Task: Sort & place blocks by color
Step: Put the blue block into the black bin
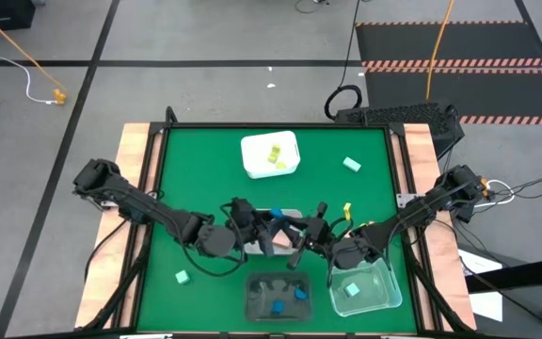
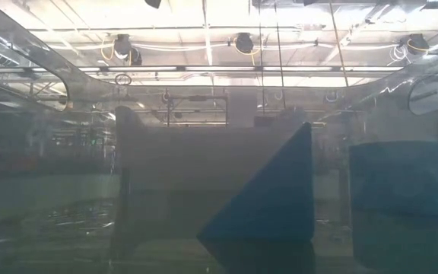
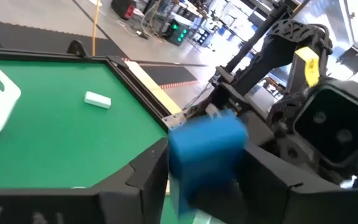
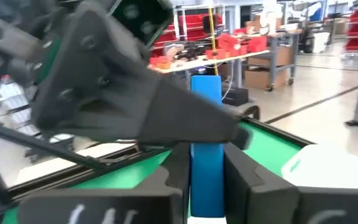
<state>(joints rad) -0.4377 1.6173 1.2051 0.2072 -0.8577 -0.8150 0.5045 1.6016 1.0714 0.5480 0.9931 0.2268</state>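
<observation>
Both grippers meet over the table's middle, left gripper [image 1: 273,232] and right gripper [image 1: 306,234] facing each other. A blue block [image 3: 207,151] stands between the left fingers, and the same blue block [image 4: 205,155] stands between the right fingers. In the high view the grippers partly hide it. Loose on the green mat lie two mint blocks [image 1: 351,164] [image 1: 183,277] and a yellow block [image 1: 347,209]. Yellow-green blocks [image 1: 276,154] lie in the white tub [image 1: 257,149], blue blocks [image 1: 288,299] in the dark tub [image 1: 252,299], and a mint block [image 1: 351,289] in the clear tub [image 1: 384,282]. My left gripper has the blue block's narrow sides between its two opening fingers, coming level from the table's left. The block is lifted clear of the mat. My right gripper has the block's lower part [image 4: 205,180] pinched between its two fingers, coming level from the table's right. The block stands upright and sticks out past the fingertips, where a left finger [image 4: 185,121] crosses it.
The dark and clear tubs sit side by side at the near edge, just below the grippers. A flat pale tray [image 1: 276,217] lies under the grippers. The white tub stands toward the far side. Wooden rails [image 1: 137,188] border the mat left and right.
</observation>
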